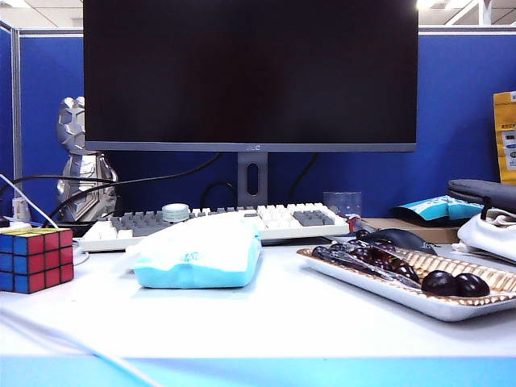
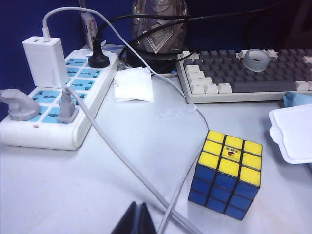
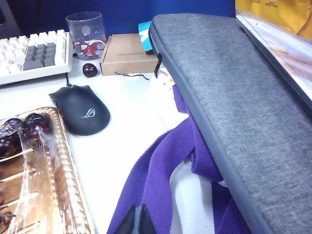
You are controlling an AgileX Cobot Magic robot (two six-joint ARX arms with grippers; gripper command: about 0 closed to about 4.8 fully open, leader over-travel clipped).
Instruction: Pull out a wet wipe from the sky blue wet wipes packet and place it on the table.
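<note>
- No step of the task is under way: the sky blue wet wipes packet (image 1: 200, 256) lies untouched on the bench (image 1: 266, 322), and in the exterior view neither arm appears.
- The left gripper (image 2: 138, 219) shows only as dark tips at the edge of the left wrist view, pressed together with no gap, holding nothing. It hangs over the bench's left part, near a Rubik's cube (image 2: 226, 173) and a white cable (image 2: 122, 156).
- The right gripper (image 3: 138, 220) shows the same way in the right wrist view, jaws closed and empty, above a purple cloth (image 3: 156, 175) beside a grey case (image 3: 234, 97) on the bench's right part.
- In the exterior view the packet sits just left of centre, in front of the keyboard (image 1: 218, 222); the cube is at its 9 o'clock, the tray of dark fruit (image 1: 403, 278) at its 3 o'clock.
- The packet looks soft and pillow-like, sky blue at the sides and base, whitish on top with small blue print. A pale flap or film seems to stand out at its left end; I cannot tell whether a wipe is already exposed.
- Judgement: the next move calls for one arm to travel toward the middle, part its jaws, and find the opening on top; the other may need to pin the light pack down.
</note>
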